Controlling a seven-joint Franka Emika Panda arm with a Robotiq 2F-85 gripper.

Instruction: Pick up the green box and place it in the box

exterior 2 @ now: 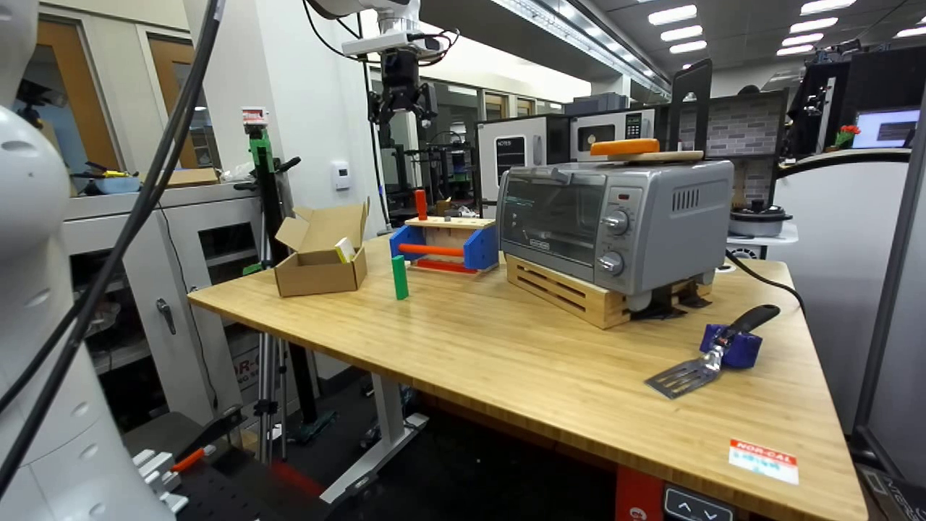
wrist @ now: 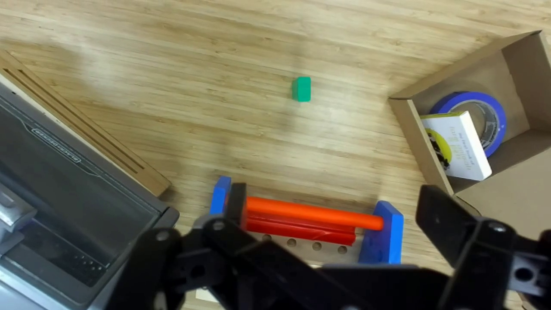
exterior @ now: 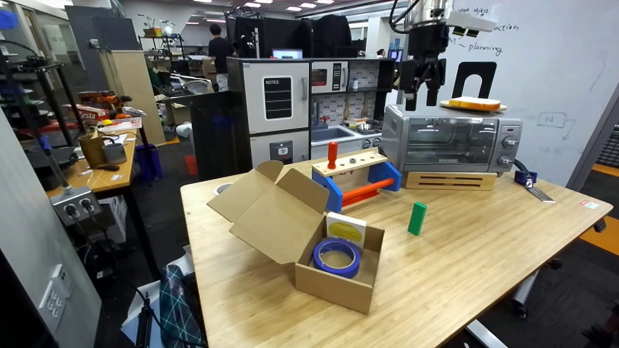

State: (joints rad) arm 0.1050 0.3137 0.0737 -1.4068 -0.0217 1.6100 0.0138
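Standing upright: green block, set on table, apart from carton.
Gripper: held high above table; jaws seen wide apart in wrist view.
Carton: flaps raised; blue tape and white packet held inside.
Toy rack: placed near carton and oven.
Oven: raised on wooden stand; board with bread carried on top.
Spatula: propped on blue block.

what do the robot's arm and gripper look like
The arm is white with smooth, rounded segments, and black cables cross in front of it in an exterior view. The gripper is black, two-fingered and angular, with round grey screw heads showing in the wrist view.
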